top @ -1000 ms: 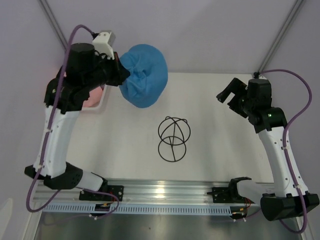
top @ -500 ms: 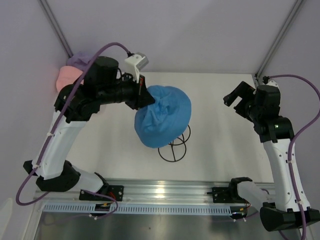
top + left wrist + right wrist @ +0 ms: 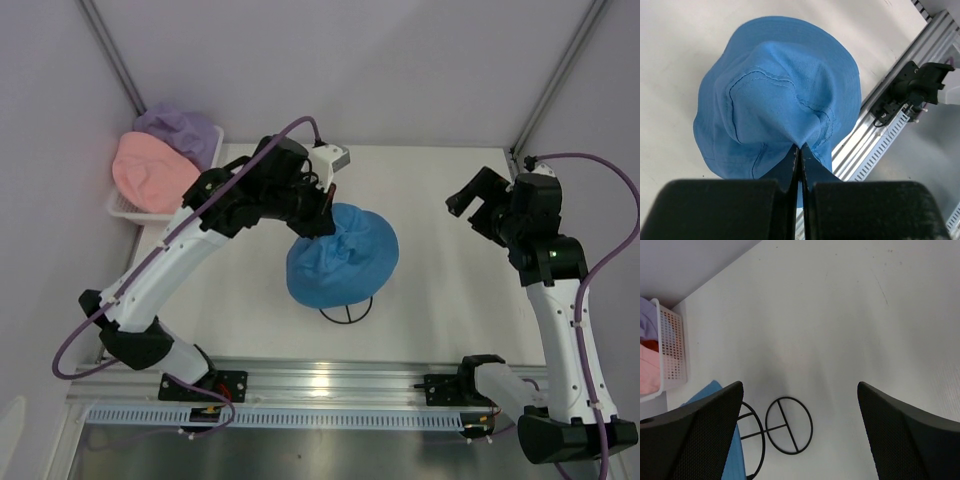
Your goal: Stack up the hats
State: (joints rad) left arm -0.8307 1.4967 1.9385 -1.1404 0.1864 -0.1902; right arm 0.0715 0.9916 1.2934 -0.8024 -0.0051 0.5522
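The left hand (image 3: pixel 800 150) is pinched shut on the crown of the soft blue fabric bucket hat (image 3: pixel 775 85) hanging beneath it, over the thin black wire stand (image 3: pixel 345 313). Centre the crown above the stand before releasing. The right hand (image 3: pixel 476 198) gapes empty, well apart.

No text, labels, brand names, numbers or signs can be read in any of the views.
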